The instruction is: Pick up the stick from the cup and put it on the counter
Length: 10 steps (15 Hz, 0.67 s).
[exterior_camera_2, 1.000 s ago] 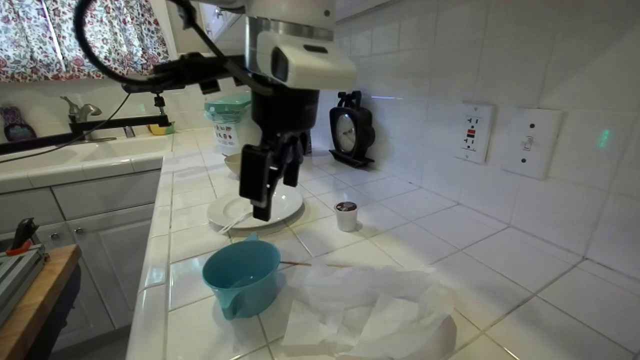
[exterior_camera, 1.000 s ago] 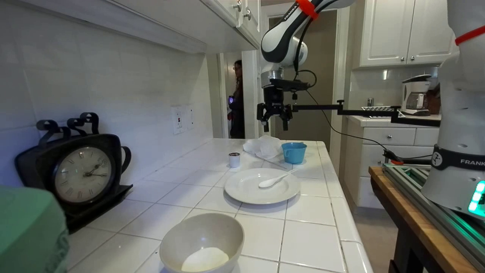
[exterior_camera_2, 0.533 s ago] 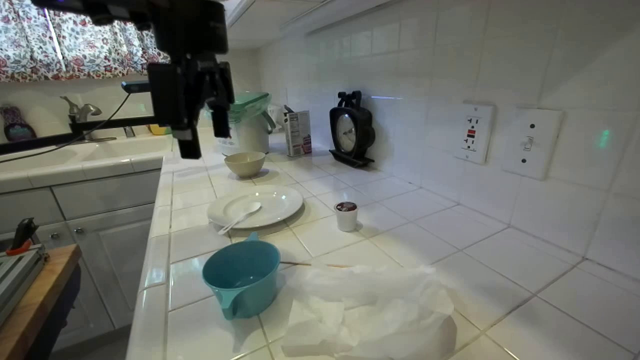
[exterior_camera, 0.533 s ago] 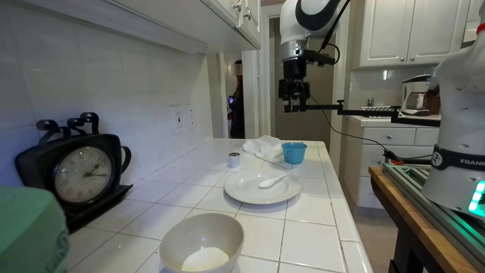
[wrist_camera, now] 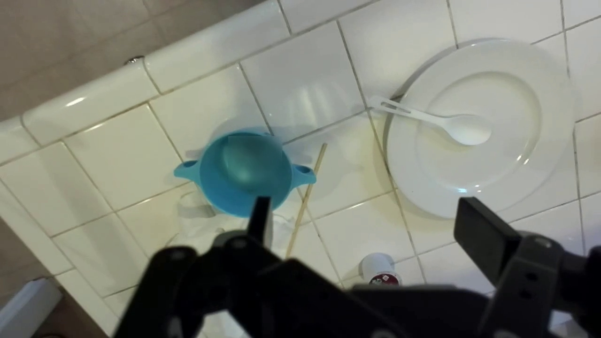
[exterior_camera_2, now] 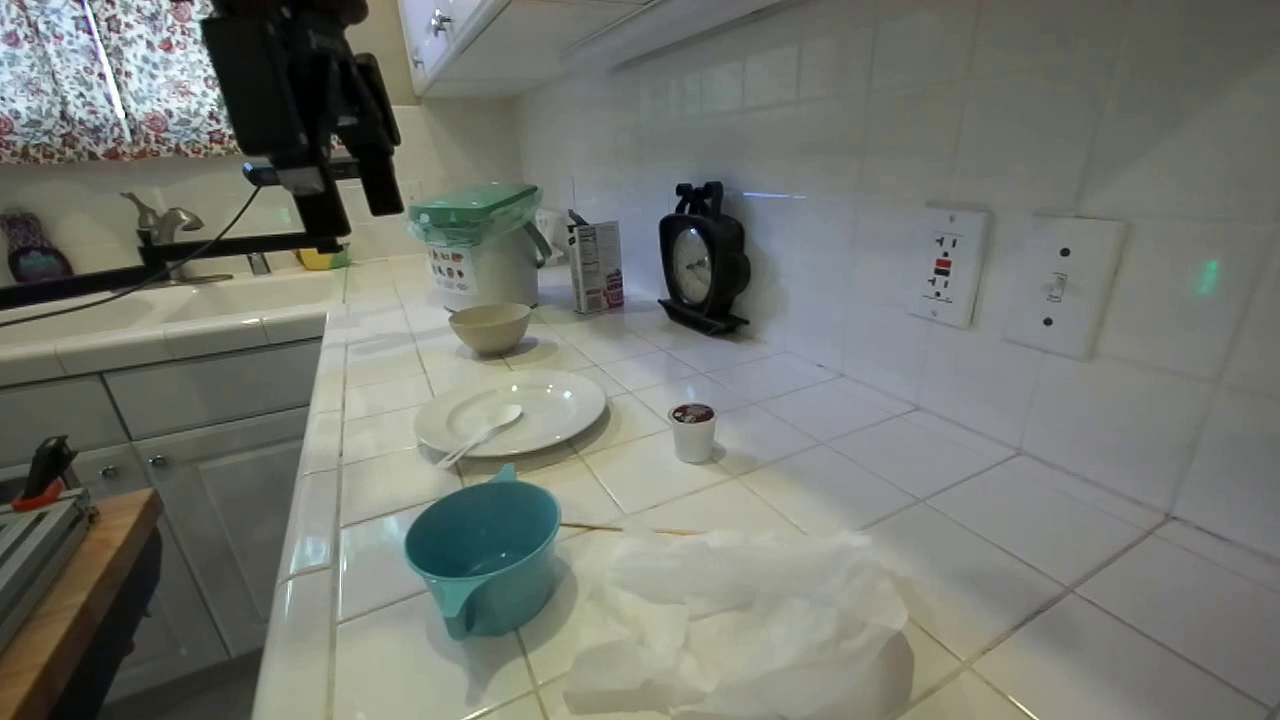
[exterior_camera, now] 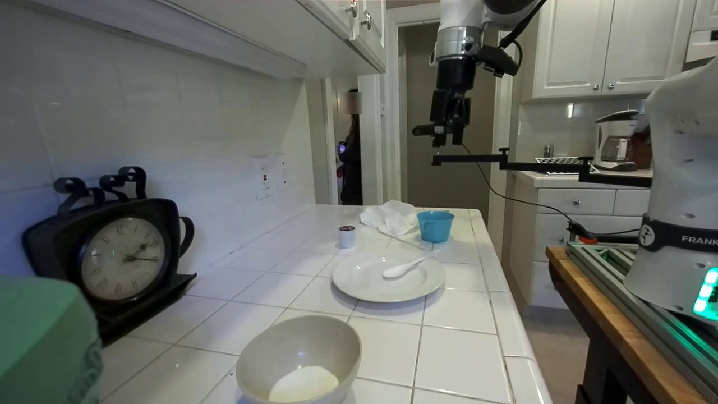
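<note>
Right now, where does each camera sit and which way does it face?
An exterior view: near the bowl, facing along the counter toward the cup; arm, base, gripper show.
An exterior view: near the crumpled paper, facing the green-lidded bin; gripper shows.
Wrist view: above the counter, facing down on the stick; fingers show.
Both exterior views share the plate and clock.

I saw a wht plate (wrist_camera: 497, 173) w/ a spoon (wrist_camera: 453, 124), handle past the rim; a sm. pod (exterior_camera_2: 693, 440) & crumpled wht sheet (exterior_camera_2: 760, 620); a bowl (exterior_camera_2: 490, 332); a grn-lidded bin (exterior_camera_2: 495, 270) beside a box (exterior_camera_2: 597, 268); a blk clock (exterior_camera_2: 695, 265) nr the wall (exterior_camera_2: 880, 150).
</note>
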Each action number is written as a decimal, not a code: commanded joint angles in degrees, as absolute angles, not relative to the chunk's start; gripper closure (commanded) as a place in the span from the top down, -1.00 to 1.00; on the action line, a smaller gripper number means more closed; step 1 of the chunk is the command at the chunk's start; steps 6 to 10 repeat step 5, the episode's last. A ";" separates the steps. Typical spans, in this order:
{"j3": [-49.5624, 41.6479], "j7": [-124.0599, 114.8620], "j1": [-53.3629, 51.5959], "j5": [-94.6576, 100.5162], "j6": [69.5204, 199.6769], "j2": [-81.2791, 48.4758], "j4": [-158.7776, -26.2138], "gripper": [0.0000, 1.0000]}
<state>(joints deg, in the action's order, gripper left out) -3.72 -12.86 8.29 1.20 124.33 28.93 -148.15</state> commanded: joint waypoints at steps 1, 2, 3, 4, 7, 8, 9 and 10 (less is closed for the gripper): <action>-3.40 -12.67 8.65 1.04 124.37 28.81 -148.06 1.00; -3.40 -12.63 8.64 1.06 124.48 28.78 -148.06 1.00; -3.41 -12.60 8.64 1.07 124.57 28.78 -148.06 1.00; -3.41 -12.56 8.64 1.09 124.62 28.78 -148.06 1.00; -3.41 -12.49 8.64 1.09 124.65 28.78 -148.06 1.00; -3.41 -12.49 8.64 1.09 124.65 28.78 -148.06 1.00; -3.41 -12.49 8.64 1.09 124.65 28.78 -148.06 1.00; -3.41 -12.49 8.64 1.09 124.65 28.78 -148.06 1.00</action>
